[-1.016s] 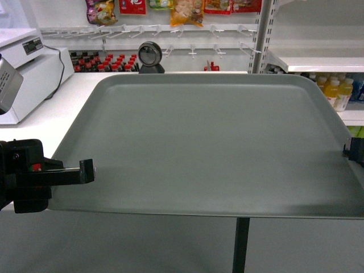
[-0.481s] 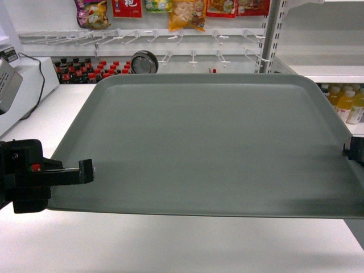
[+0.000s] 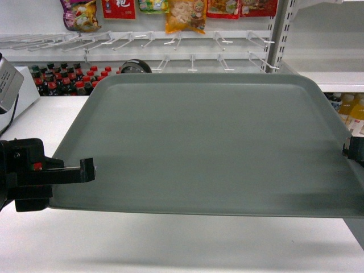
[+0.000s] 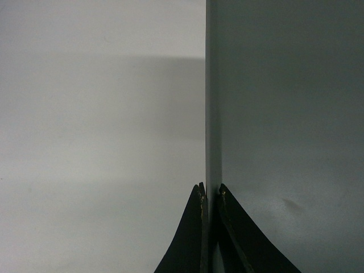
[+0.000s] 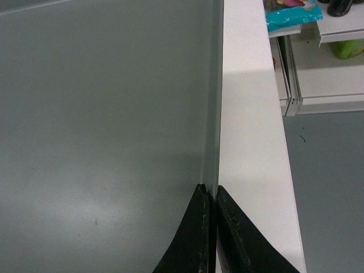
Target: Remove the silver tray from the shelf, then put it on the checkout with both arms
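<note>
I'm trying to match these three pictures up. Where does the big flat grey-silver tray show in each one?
Head: the flat grey-silver tray fills the middle, both grippers clamping its side edges.
Left wrist: it takes the right half.
Right wrist: it takes the left.
Shared landmark: the white checkout counter beneath.

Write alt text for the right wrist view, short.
Seen from the wrist, the right pincer is clamped shut on the right rim of the silver tray, whose plain grey surface fills the left of the picture. The white checkout lies below and to the right of the tray, with grey floor and shelving with packaged goods beyond its edge.
</note>
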